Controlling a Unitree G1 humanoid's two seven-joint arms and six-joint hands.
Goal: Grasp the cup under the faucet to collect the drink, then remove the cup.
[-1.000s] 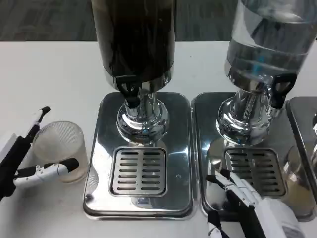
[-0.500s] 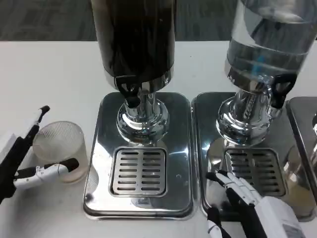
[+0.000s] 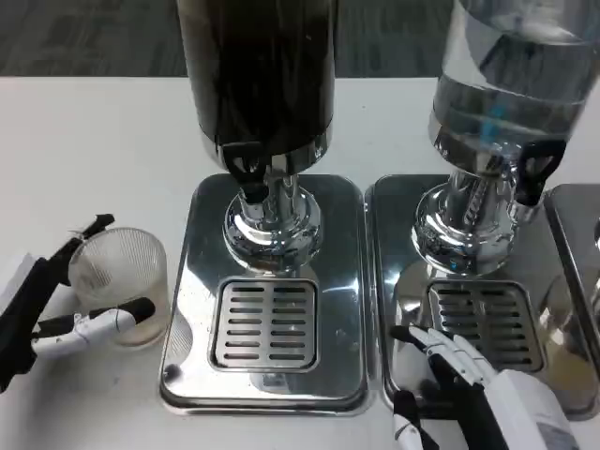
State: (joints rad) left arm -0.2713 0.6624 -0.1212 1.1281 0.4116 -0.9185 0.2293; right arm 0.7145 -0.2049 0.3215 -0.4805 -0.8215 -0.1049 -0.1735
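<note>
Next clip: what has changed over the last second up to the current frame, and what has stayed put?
The left hand has closed in on the cup: its upper finger now lies against the rim, the lower one across the front wall. The cup itself has hardly shifted and stands on the table, left of the dark dispenser's drip tray. The right hand rests over the second tray as before.
</note>
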